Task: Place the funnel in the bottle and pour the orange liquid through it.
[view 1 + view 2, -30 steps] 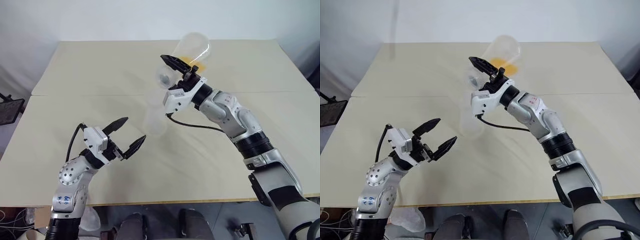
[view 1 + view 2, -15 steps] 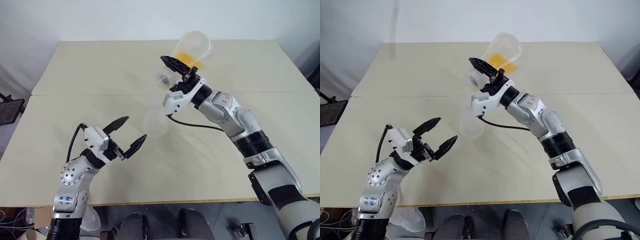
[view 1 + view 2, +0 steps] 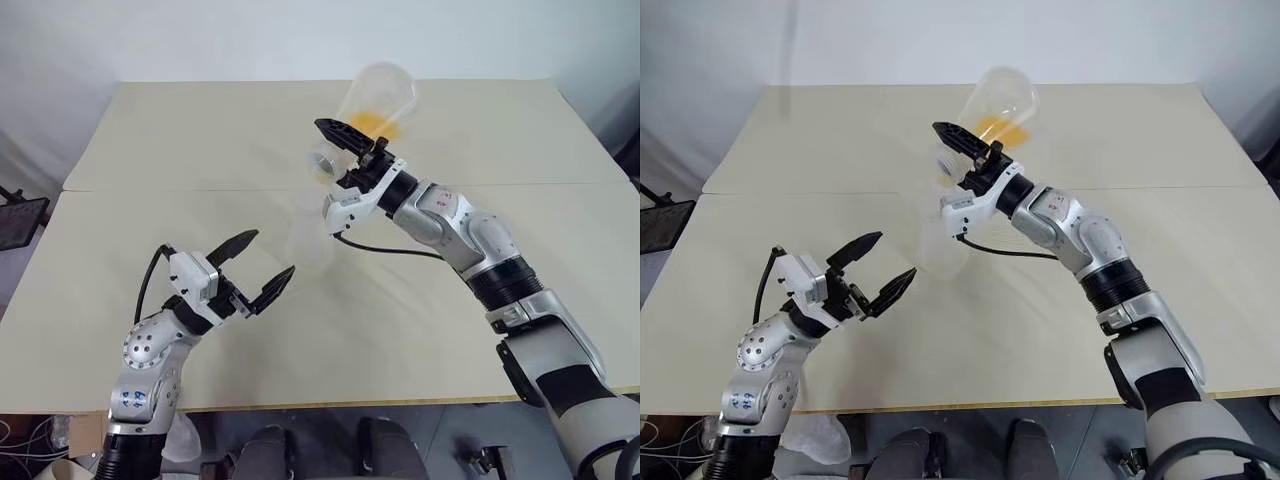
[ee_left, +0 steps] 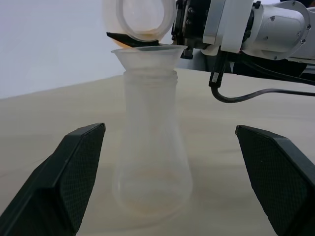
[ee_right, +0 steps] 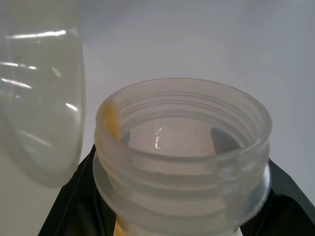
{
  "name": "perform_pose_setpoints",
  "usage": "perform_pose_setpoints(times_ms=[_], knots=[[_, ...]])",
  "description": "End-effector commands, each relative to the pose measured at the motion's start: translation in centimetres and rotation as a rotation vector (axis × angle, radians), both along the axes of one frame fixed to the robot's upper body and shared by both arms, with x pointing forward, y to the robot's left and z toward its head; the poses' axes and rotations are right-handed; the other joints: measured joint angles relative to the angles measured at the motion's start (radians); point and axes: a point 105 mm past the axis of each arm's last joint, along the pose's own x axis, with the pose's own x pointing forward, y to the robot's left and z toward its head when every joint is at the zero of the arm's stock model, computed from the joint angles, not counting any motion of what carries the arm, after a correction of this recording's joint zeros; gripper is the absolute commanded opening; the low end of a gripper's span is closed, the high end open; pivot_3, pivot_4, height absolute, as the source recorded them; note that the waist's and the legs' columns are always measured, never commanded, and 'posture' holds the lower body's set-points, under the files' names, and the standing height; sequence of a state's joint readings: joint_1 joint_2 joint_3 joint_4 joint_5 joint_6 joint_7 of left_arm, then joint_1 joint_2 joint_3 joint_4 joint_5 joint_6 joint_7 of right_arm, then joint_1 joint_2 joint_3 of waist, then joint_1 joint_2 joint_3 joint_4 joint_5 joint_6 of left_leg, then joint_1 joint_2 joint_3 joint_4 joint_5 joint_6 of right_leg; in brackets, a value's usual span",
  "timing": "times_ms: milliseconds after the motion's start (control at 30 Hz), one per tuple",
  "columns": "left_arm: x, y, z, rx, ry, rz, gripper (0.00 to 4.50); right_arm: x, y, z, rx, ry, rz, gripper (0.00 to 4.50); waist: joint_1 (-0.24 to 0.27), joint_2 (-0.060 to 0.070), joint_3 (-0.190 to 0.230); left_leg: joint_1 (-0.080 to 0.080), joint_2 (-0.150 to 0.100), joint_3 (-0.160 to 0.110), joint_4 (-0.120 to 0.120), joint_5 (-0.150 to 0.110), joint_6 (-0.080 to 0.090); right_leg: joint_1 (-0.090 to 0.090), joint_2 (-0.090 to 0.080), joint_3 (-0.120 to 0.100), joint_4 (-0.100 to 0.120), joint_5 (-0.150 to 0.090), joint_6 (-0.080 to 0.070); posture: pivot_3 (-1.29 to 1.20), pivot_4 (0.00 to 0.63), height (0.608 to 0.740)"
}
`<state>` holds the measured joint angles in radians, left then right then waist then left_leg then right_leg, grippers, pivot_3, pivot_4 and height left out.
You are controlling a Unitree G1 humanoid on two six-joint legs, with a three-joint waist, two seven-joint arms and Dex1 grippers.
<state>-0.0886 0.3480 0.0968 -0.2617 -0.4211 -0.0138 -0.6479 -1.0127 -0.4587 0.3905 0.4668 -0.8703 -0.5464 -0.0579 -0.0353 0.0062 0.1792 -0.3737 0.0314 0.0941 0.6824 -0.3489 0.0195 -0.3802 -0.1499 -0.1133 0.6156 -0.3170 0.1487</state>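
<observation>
The small clear bottle (image 4: 150,147) stands upright on the beige table (image 3: 150,150), with the clear funnel (image 4: 147,56) seated in its neck. My right gripper (image 3: 330,145) is shut on the threaded neck of a large clear conical vessel (image 3: 378,95). The vessel is tipped so that its mouth (image 4: 140,17) hangs just above the funnel. The orange liquid (image 3: 372,122) pools low in the tilted vessel, and a streak of it shows at the mouth's inner rim (image 5: 112,123). My left gripper (image 3: 272,253) is open, a short way to the left of the bottle and apart from it.
The table is two beige tops joined by a seam (image 3: 180,188). A black object (image 3: 20,215) sits off the table's left edge. A black cable (image 3: 385,250) hangs under my right wrist, just right of the bottle.
My right wrist has rolled a little, tipping the vessel further and bringing its mouth slightly lower toward the funnel. The left gripper and the bottle have stayed where they were.
</observation>
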Motion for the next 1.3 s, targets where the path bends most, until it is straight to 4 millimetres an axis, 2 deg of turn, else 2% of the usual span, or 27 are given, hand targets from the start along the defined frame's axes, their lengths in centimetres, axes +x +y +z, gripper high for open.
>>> perform_pose_setpoints(times_ms=[33,1300], knots=[[-0.2,-0.4,0.6,-0.002,-0.040,-0.008,4.50,-0.6,0.1,2.2,0.020,-0.083,0.022,2.50,0.000,0.000,0.000,0.000,0.000,0.000,0.000,0.000,0.000,0.000,0.000,0.000,0.000,0.000,0.000,0.00,0.150,0.740],[0.9,-1.2,0.9,-0.022,-0.061,-0.032,4.50,-1.0,0.0,2.4,-0.039,-0.204,0.034,2.50,-0.001,0.000,0.000,0.000,0.000,0.000,0.000,0.000,0.000,0.000,0.000,0.000,0.000,0.000,0.000,0.00,0.150,0.740]])
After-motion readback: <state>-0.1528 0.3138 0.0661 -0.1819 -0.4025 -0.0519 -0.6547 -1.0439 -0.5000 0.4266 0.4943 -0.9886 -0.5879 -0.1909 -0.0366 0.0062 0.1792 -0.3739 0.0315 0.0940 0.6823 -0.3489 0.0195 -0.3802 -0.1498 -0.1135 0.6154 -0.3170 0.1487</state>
